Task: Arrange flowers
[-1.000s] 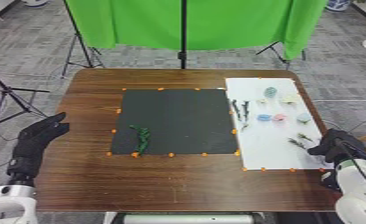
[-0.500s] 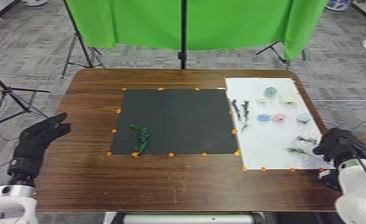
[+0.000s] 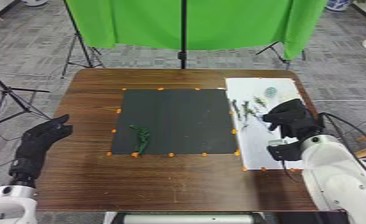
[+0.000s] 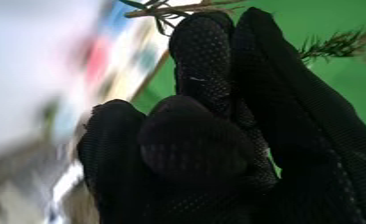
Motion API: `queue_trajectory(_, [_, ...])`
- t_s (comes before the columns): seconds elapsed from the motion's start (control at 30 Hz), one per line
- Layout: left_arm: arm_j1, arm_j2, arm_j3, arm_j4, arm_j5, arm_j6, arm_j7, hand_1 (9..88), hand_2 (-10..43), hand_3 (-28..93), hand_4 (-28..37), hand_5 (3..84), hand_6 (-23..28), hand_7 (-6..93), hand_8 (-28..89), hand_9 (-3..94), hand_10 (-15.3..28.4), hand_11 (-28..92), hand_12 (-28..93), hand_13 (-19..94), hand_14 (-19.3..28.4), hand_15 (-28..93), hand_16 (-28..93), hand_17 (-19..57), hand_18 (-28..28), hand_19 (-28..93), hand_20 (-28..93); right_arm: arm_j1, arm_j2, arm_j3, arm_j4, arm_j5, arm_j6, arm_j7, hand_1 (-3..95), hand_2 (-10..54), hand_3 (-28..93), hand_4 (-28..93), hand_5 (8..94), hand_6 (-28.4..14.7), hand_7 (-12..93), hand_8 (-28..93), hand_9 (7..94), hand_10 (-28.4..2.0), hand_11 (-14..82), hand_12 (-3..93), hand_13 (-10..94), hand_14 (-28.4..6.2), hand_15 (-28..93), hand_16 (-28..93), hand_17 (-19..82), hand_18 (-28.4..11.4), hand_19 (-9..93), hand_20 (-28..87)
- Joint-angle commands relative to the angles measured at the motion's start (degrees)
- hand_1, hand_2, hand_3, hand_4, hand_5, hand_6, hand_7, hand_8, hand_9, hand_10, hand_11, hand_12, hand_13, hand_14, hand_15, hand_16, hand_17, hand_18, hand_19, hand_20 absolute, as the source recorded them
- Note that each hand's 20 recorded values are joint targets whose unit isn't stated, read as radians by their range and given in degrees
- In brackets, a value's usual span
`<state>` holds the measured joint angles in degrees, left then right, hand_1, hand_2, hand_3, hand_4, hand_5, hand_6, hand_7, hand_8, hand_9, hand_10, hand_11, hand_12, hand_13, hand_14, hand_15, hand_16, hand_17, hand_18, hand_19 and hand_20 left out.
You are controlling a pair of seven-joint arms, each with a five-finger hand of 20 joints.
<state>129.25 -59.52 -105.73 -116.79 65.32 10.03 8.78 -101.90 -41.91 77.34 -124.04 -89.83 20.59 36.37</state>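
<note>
Head view: my right hand (image 3: 290, 116) over the white sheet (image 3: 247, 85), clamped on a leafy sprig.
Right wrist view: thumb folded in against fingers, the leafy sprig (image 4: 172, 9) crossing at the fingertips; needled greenery (image 4: 339, 45) beside them, whether part of the same piece I cannot tell. Head view, remaining items: my left hand (image 3: 43, 136), fingers relaxed, at the left side of the brown tabletop (image 3: 179, 187); one green sprig (image 3: 142, 140) on the dark sheet (image 3: 184, 112), near side, left part; dark stems (image 3: 246, 107) and a pale green flower (image 3: 270, 92) on the white sheet.
</note>
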Motion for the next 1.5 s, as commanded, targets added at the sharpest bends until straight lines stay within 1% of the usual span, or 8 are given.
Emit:
queue_trajectory(0.03, [0.4, -0.48, -0.14, -0.18, 0.74, -1.83, -1.61, 31.0, 5.3, 64, -22.6, 45.9, 6.3, 9.6, -6, 46.7, 15.1, 20, 10, 38, 18.1, 18, -2, 8.3, 13.7, 19, 17, 15.4, -6.2, -15.2, 3.5, 8.2, 2.4, -1.7, 61.4, -9.5, 53, -17, 81.4, -3.7, 30, 17, 93.2, -10.3, 36.7, 25.5, 94, -0.7, 61, 23, 73, -7.6, 93, 36])
queue_trajectory(0.13, [0.6, -0.62, -0.30, -0.22, 0.99, -2.40, -1.96, 30.9, 5.3, 64, -22.6, 45.8, 6.3, 9.5, -6, 46.6, 15.1, 20, 10, 38, 18.1, 17, -2, 8.2, 13.7, 19, 17, 18.3, -8.4, -18.7, 5.0, 9.8, 3.6, -2.0, 61.6, -9.5, 53, -17, 80.4, -3.6, 32, 17, 93.2, -10.2, 37.2, 25.2, 94, -0.7, 61, 23, 73, -7.6, 93, 36])
queue_trajectory(0.4, [0.7, -0.78, -0.51, -0.34, 0.98, -2.79, -2.53, 31.0, 5.4, 64, -22.4, 45.6, 6.2, 9.5, -6, 46.4, 15.1, 20, 10, 38, 18.1, 17, -2, 8.1, 13.7, 19, 17, 22.5, -11.7, -25.3, 7.8, 13.4, 4.5, -1.6, 61.6, -9.5, 53, -17, 78.0, -3.7, 37, 15, 92.6, -10.6, 37.7, 24.7, 94, -0.6, 60, 22, 73, -7.2, 93, 34])
queue_trajectory(0.63, [0.5, -0.94, -0.51, -0.30, 1.28, -3.55, -3.11, 31.0, 5.3, 64, -22.3, 45.4, 6.1, 9.3, -6, 46.3, 15.2, 20, 10, 38, 18.1, 17, -2, 8.0, 13.7, 19, 17, 24.1, -12.7, -28.7, 9.3, 19.6, 6.8, -0.6, 61.9, -9.5, 52, -17, 77.5, -4.0, 38, 14, 92.8, -11.0, 35.3, 23.1, 94, -0.9, 58, 21, 75, -5.9, 90, 30])
queue_trajectory(0.97, [0.4, -0.90, -0.58, -0.33, 1.44, -4.02, -3.74, 31.0, 5.3, 64, -22.2, 45.0, 6.1, 9.2, -6, 46.1, 15.0, 19, 10, 38, 18.2, 17, -2, 8.0, 13.7, 19, 17, 24.0, -13.3, -31.0, 10.5, 22.9, 8.5, 0.8, 62.5, -9.5, 51, -17, 77.5, -5.1, 33, 13, 93.3, -11.2, 26.1, 25.8, 94, -2.6, 51, 18, 76, -4.8, 81, 27])
queue_trajectory(1.17, [0.3, -0.98, -0.61, -0.29, 1.79, -4.84, -4.22, 31.1, 5.3, 64, -22.3, 45.0, 6.1, 9.0, -6, 46.1, 15.0, 19, 10, 38, 18.2, 17, -2, 8.0, 13.7, 19, 17, 24.6, -14.6, -31.7, 11.0, 24.6, 8.4, 1.0, 61.9, -9.5, 52, -17, 77.1, -5.5, 28, 13, 93.1, -11.5, 19.3, 27.4, 94, -3.4, 46, 18, 76, -4.9, 77, 27])
queue_trajectory(1.27, [0.3, -0.99, -0.71, -0.33, 1.81, -5.04, -4.38, 31.0, 5.3, 64, -22.2, 44.9, 6.1, 9.0, -6, 46.0, 15.0, 19, 10, 38, 18.3, 17, -2, 8.0, 13.7, 19, 17, 24.6, -14.8, -32.1, 10.8, 24.9, 8.5, 0.9, 61.5, -9.5, 52, -17, 76.7, -5.6, 27, 13, 92.6, -12.2, 18.1, 26.6, 94, -3.5, 45, 18, 75, -5.0, 76, 27])
queue_trajectory(1.5, [0.4, -1.03, -0.85, -0.40, 1.95, -5.50, -4.78, 31.1, 5.3, 64, -22.1, 44.8, 6.1, 9.0, -6, 45.9, 15.0, 19, 10, 38, 18.3, 17, -2, 7.9, 13.8, 19, 17, 25.2, -15.5, -33.0, 11.3, 25.3, 8.1, 0.9, 60.9, -9.5, 52, -17, 74.9, -5.9, 24, 13, 91.4, -12.3, 16.1, 26.4, 94, -3.5, 43, 18, 75, -5.3, 75, 27])
